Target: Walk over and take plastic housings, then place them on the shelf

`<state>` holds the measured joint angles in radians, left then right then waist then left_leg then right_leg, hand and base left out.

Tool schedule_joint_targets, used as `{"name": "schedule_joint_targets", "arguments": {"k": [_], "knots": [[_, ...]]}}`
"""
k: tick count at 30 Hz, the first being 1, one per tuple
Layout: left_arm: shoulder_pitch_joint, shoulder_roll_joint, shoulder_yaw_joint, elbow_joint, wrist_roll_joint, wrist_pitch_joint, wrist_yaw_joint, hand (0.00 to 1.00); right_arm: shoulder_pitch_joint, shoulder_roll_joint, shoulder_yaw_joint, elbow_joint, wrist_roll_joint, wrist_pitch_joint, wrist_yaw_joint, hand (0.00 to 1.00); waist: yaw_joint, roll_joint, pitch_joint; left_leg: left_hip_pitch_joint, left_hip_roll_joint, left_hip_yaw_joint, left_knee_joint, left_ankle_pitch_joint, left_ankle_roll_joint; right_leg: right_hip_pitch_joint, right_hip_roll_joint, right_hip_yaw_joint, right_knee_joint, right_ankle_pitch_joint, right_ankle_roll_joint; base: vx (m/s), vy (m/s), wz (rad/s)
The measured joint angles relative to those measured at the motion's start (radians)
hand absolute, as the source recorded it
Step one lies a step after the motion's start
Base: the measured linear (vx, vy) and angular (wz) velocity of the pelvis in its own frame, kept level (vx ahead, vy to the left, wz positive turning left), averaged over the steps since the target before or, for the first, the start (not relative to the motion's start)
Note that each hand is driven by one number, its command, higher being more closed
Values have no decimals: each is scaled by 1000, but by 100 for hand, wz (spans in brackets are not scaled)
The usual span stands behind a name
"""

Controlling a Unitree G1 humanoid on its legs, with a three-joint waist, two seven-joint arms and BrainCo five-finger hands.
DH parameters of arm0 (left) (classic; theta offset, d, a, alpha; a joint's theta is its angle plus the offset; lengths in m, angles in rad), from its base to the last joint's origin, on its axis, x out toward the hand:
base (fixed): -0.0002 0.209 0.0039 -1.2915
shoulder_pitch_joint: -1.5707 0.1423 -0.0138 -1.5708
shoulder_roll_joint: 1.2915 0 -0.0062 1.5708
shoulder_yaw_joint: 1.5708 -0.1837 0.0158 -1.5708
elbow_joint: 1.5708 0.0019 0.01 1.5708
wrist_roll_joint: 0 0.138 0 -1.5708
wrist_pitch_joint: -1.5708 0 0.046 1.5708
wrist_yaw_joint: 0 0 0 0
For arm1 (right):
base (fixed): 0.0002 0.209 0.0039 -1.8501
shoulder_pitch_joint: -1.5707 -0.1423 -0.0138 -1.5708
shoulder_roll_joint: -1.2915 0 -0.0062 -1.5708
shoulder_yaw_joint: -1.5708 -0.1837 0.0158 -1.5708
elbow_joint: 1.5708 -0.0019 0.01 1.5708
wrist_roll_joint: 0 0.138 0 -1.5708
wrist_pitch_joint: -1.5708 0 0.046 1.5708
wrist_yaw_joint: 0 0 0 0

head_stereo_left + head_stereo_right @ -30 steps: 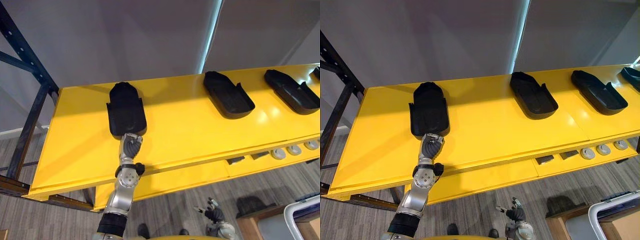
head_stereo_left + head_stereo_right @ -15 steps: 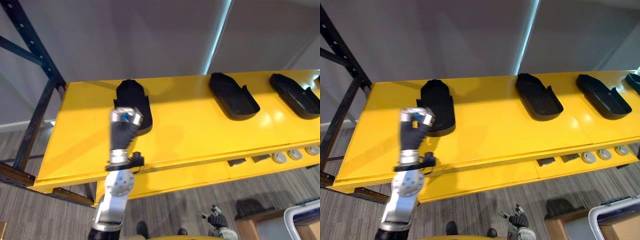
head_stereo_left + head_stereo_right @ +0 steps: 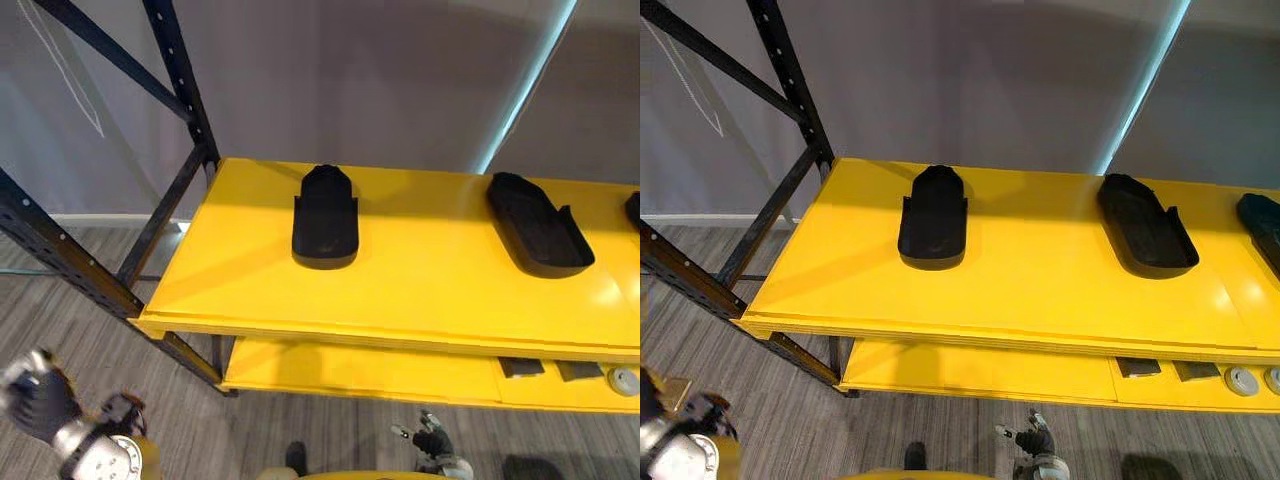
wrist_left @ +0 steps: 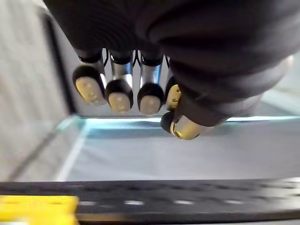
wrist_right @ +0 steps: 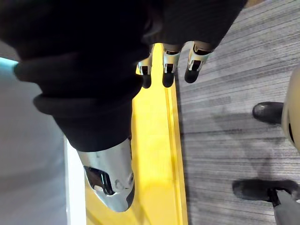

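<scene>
While gripping nothing, holds the fingers (image 4: pixel 119 96) of the left hand (image 3: pixel 38 398) loose, well above the floor, in front of the dark rack frame (image 3: pixel 180 80) and well apart from the yellow shelf (image 3: pixel 420 290). Hangs the right hand (image 3: pixel 432 442) open-fingered below the shelf's front. On the shelf, spaced apart: left housing (image 3: pixel 325 220), middle housing (image 3: pixel 535 225), third housing (image 3: pixel 1262 220).

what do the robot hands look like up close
The left robot hand has a dark ribbed cover and silver fingers ending in dark tips with pale pads. The right robot hand has the same cover, silver dark-tipped fingers and a silver thumb.
</scene>
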<state>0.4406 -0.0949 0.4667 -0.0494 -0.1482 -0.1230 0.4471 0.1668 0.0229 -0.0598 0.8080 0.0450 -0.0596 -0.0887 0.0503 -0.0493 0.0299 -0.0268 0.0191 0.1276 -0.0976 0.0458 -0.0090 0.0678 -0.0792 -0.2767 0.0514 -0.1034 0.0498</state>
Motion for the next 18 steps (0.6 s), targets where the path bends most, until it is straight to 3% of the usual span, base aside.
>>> {"name": "schedule_joint_targets", "arguments": {"k": [3,7,18], "knots": [[-26,10,-39,326,3,67,-118,0,-4,1,-1,-31,0,5,3,0,-6,-5,-3,26,-2,15,1,10,3,2,-8,14,22,-11,2,64,14,-12],[-75,25,-90,579,7,80,-188,0,-2,3,-1,-40,0,5,3,0,-7,-10,-6,44,-5,39,0,5,8,6,-13,36,37,-23,5,17,21,-16],[-182,36,-196,759,144,80,-229,0,15,0,-67,-7,1,4,-7,0,-9,26,-5,60,-1,84,-6,-3,3,-14,-10,82,48,-31,4,-21,7,-11]]}}
